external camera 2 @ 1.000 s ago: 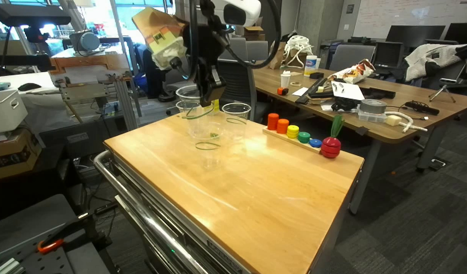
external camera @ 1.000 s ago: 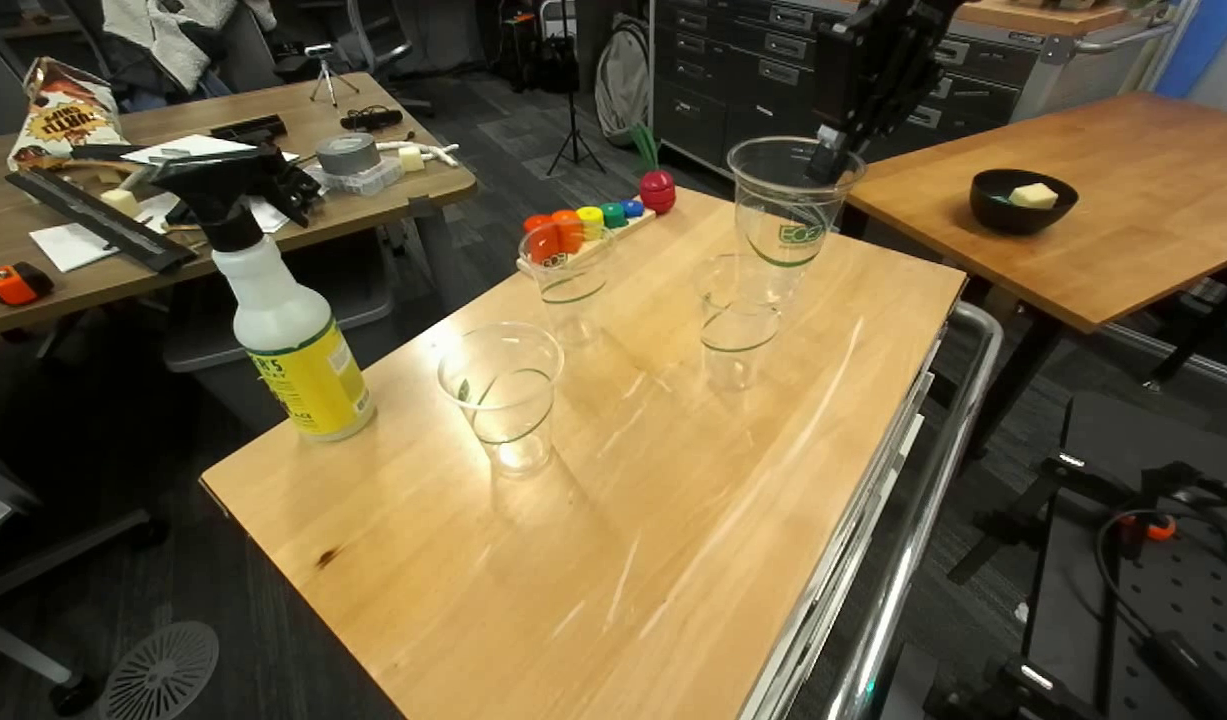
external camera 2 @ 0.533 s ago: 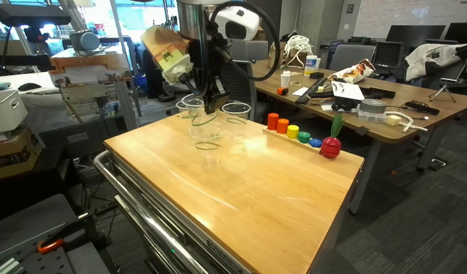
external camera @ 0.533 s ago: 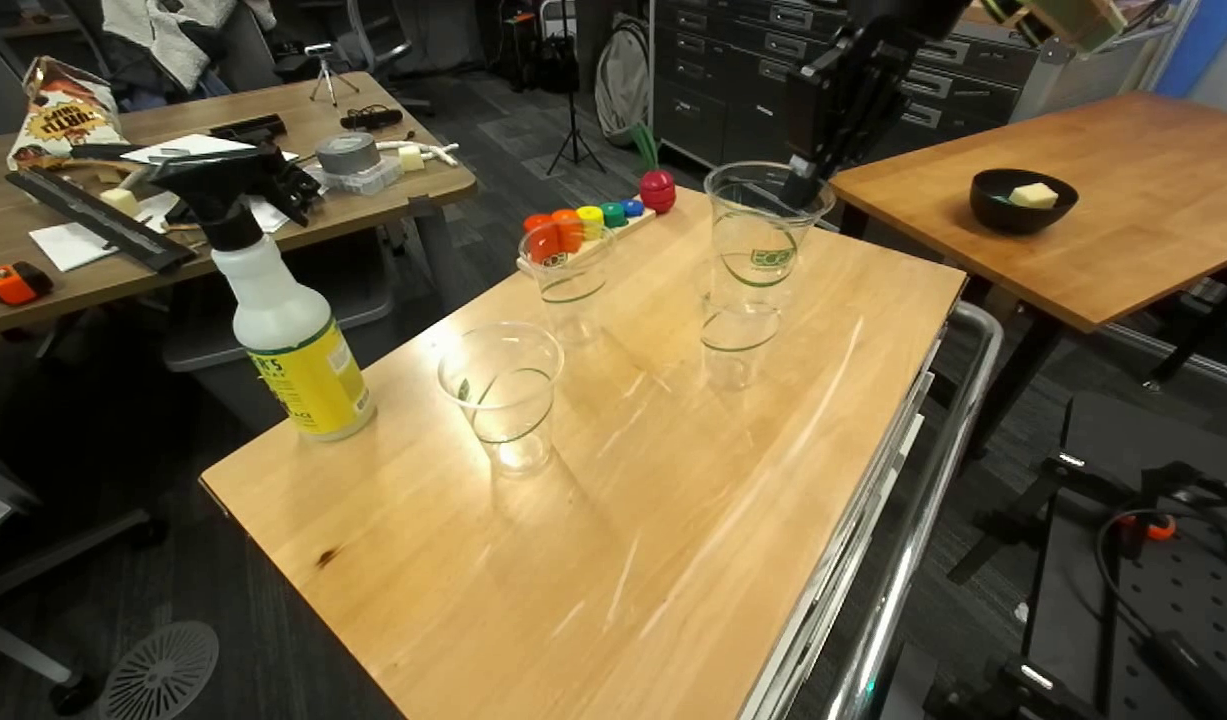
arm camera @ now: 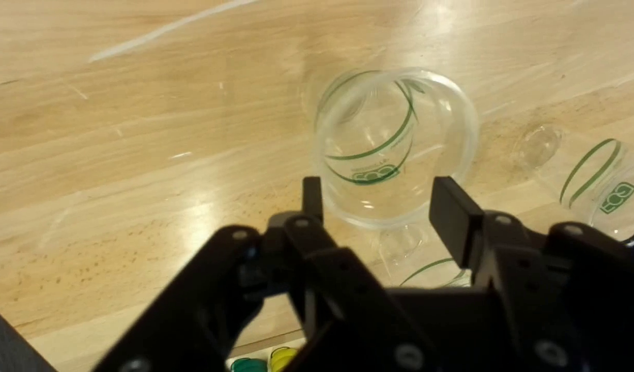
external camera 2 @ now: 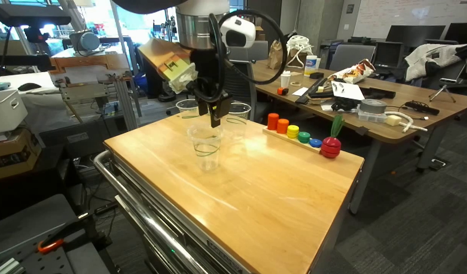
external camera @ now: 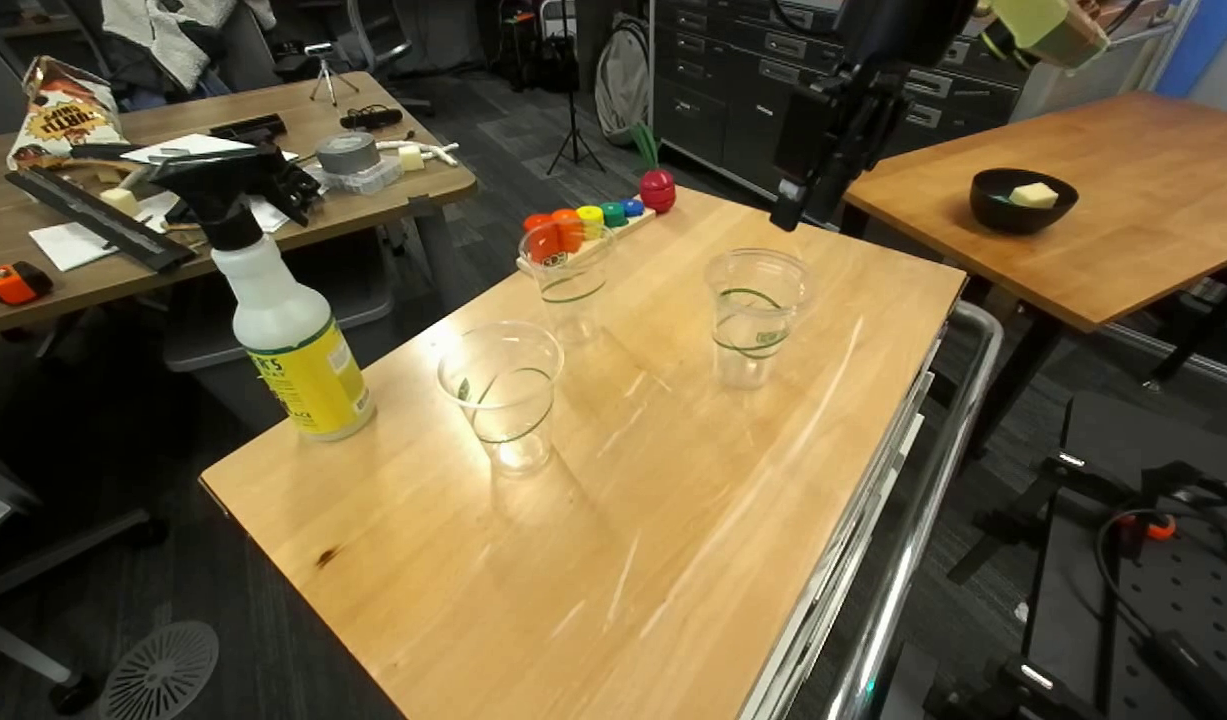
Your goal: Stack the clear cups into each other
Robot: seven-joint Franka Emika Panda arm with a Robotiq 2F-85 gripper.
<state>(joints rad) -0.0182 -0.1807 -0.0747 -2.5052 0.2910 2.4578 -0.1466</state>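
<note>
Nearer the railed edge of the counter (external camera: 613, 590), a nested pair of cups (external camera: 756, 320) stands mouths up, long axis about vertical, though how deep they fit is hard to see; two single cups (external camera: 505, 395) (external camera: 571, 287) are toward the opposite edge. Above the pair, the hand (arm camera: 377, 195) is spread, holding nothing. They should be light, slippery, easily dented, best pinched softly at the rim.

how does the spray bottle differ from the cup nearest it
The spray bottle is taller than the cup. The spray bottle wears a yellow label; the cup is clear with green markings. The spray bottle has a black trigger head; the cup is open. Both stand upright on the wooden top.
</note>
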